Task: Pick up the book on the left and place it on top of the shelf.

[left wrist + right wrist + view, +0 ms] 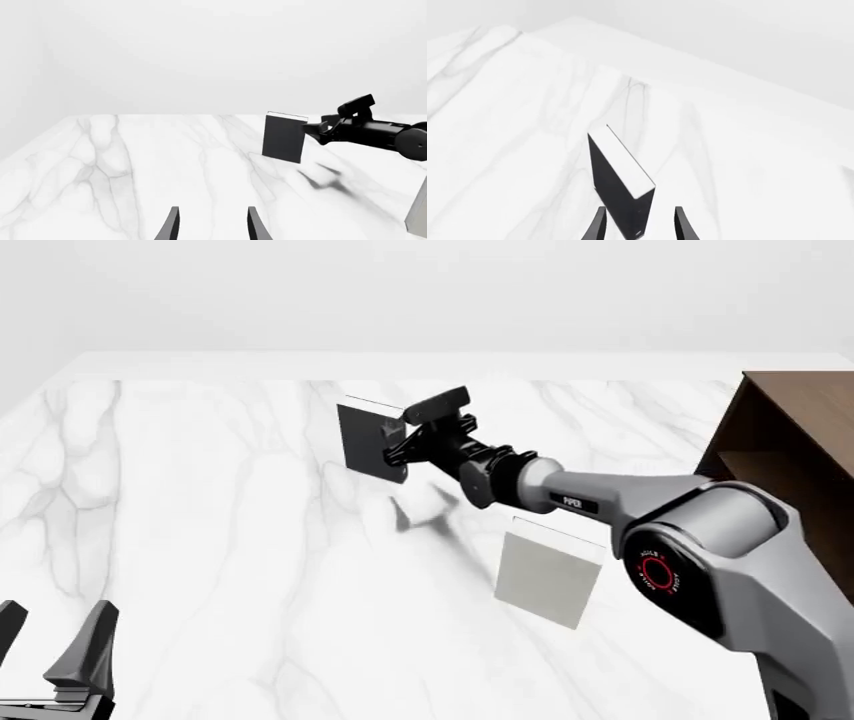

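Front view shows the right gripper (404, 443) with its black fingers (416, 412) open at the near edge of the thin rectangular black-covered hardback book with white page edges (370, 441). That book stands upright on the white marble-patterned table (200, 540), with a grey shadow on the marble just below it. From the right wrist camera the same book (617, 186) sits between the two dark fingertips (597, 225), its white page edge turned upward and its dark cover facing the lens side; the far part of the book juts out beyond the tips.

Behind the fingers, the right arm's black wrist runs back into a silver-grey forearm and a bulky grey elbow housing with a red ring, which sits in front of the dark brown wooden shelf unit (787, 445). Relative to the shelf, the black book is well apart, out over the middle of the table toward the left arm's side. A pale grey-white rectangular book (547, 572) stands upright on the marble between the black book and the shelf, nearer the camera and under the forearm.

Left wrist view shows the left gripper (212, 224) with its dark fingertips apart and nothing between them, low over the table, far from the shelf, pointing toward the black book (285, 137) and the right gripper (319, 131).
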